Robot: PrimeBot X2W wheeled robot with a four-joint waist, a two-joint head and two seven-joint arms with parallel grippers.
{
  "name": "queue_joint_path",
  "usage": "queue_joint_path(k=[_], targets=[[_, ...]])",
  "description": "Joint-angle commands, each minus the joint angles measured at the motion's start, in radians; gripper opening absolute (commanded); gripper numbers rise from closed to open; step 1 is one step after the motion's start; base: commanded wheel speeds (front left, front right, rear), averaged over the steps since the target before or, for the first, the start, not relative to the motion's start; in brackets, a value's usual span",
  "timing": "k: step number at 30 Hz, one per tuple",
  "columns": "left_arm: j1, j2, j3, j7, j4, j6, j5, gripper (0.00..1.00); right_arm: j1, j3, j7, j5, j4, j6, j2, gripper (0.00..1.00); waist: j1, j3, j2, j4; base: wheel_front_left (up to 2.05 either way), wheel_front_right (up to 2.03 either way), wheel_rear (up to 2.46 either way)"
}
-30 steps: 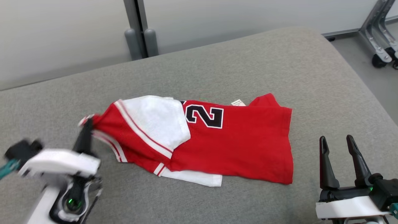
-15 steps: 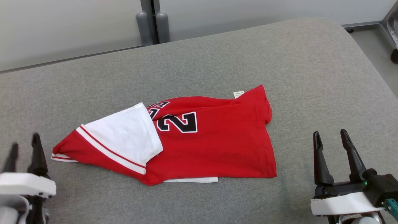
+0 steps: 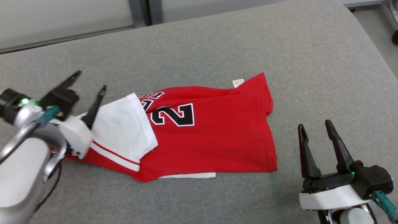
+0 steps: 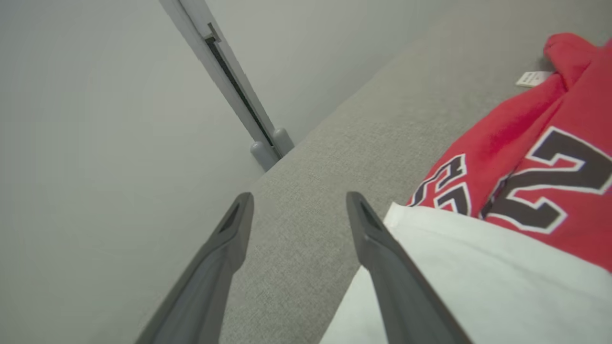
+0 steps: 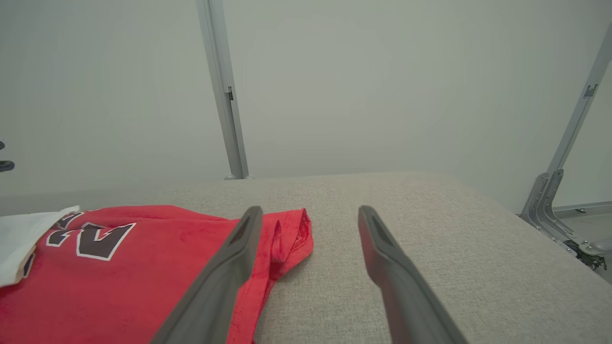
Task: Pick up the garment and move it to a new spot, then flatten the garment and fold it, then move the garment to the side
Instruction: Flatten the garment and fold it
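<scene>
Released since a second ago, the garment is no longer pinched at its left tip by the left gripper. That gripper's fingers are now seen spread wide and raised over the folded white panel at the garment's left end. Whether the cloth is touched by the near finger cannot be told. The garment, red with a black number 2, is laid folded and roughly flat on the middle of the grey padded surface. A white strip is shown under its near edge and a small white tag at its far edge. The right gripper is held at the near right, close to the garment's near right corner but apart from it. Its fingers are spread with nothing between them and are pointed toward the far side. A grey post is seen against the pale wall beyond the surface's far edge.
</scene>
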Motion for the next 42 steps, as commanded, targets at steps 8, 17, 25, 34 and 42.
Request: queue_joint_path(k=[8, 17, 25, 34, 42], targets=[[-0.114, -0.080, -0.157, 0.037, 0.179, -0.089, 0.059, 1.00, -0.017, 0.010, -0.001, -0.005, -0.005, 0.000, -0.002, 1.00, 0.0000, 0.064, 0.0000, -0.034, 0.00, 0.00, 0.00], [-0.186, -0.119, -0.253, 0.000, 0.314, -0.103, 0.061, 1.00, -0.027, 0.012, -0.001, -0.007, -0.001, 0.000, -0.002, 1.00, 0.0000, 0.087, 0.0000, -0.033, 0.00, 0.00, 0.00], [-0.226, -0.128, -0.383, -0.030, 0.355, -0.106, 0.046, 1.00, -0.035, 0.023, -0.001, 0.003, 0.004, 0.000, -0.002, 1.00, 0.0000, 0.081, 0.0000, -0.026, 0.00, 0.00, 0.00], [-0.274, -0.127, -0.496, -0.045, 0.394, -0.107, 0.021, 0.45, -0.044, 0.038, -0.001, 0.013, 0.002, 0.000, -0.002, 1.00, 0.0000, 0.082, 0.0000, -0.046, 0.00, 0.00, 0.00], [-0.301, -0.126, -0.540, -0.062, 0.439, -0.105, -0.011, 0.00, -0.029, 0.034, -0.001, 0.022, 0.003, 0.000, -0.002, 1.00, 0.0000, 0.076, 0.0000, -0.066, 0.00, 0.00, 0.00]])
